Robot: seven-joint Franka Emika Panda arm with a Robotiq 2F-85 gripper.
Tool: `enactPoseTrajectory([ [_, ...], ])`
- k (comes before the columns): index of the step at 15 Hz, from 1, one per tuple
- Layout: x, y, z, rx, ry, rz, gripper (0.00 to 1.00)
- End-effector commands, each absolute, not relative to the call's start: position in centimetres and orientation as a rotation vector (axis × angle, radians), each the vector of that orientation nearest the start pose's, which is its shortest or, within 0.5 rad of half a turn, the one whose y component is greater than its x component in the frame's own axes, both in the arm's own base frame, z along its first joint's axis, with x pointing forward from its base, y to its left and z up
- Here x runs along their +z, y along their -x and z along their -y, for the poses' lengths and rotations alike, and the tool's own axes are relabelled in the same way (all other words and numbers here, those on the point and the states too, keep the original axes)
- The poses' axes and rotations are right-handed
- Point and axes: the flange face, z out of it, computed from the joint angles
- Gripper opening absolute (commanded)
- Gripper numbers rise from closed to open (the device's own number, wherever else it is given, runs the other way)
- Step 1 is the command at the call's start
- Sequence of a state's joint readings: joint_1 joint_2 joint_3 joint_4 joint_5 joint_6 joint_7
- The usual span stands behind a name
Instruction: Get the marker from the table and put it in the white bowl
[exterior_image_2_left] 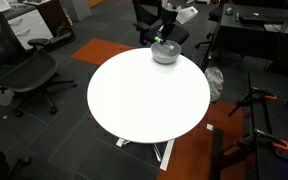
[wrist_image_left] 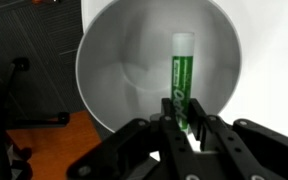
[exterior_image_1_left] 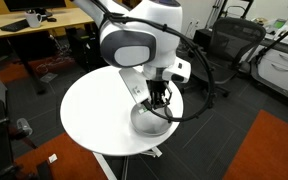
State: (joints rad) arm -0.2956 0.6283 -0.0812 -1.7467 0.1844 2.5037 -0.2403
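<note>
The white bowl (wrist_image_left: pixel 124 60) fills the wrist view; in both exterior views it sits near the edge of the round white table (exterior_image_1_left: pixel 94 115) (exterior_image_2_left: pixel 144 100). The green marker (wrist_image_left: pixel 182 70) with a white tip points down into the bowl. My gripper (wrist_image_left: pixel 184 125) is shut on the marker's near end, with a finger against each side. In both exterior views the gripper (exterior_image_1_left: pixel 160 100) (exterior_image_2_left: pixel 164 38) hangs directly over the bowl (exterior_image_1_left: pixel 149 122) (exterior_image_2_left: pixel 164 53). The marker is small but visible in the exterior views.
Black office chairs (exterior_image_2_left: pixel 29 75) (exterior_image_1_left: pixel 229 45) stand around the table. A wooden desk (exterior_image_1_left: pixel 34 25) is at the back. Orange carpet (exterior_image_1_left: pixel 269 150) lies beside the table. A dark stand (exterior_image_2_left: pixel 254 110) is near the table's side.
</note>
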Motion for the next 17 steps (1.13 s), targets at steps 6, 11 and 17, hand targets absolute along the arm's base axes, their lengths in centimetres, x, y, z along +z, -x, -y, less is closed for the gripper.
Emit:
enactPoseTrajectory([
  [6,22.08,-64.49,25.54,-0.231,3.055,-0.461,0.89],
  [11,22.32,-64.65,25.43,-0.248,3.053,-0.462,1.00],
  [17,22.05,-64.26,25.33,-0.243,3.074,-0.424,1.00],
])
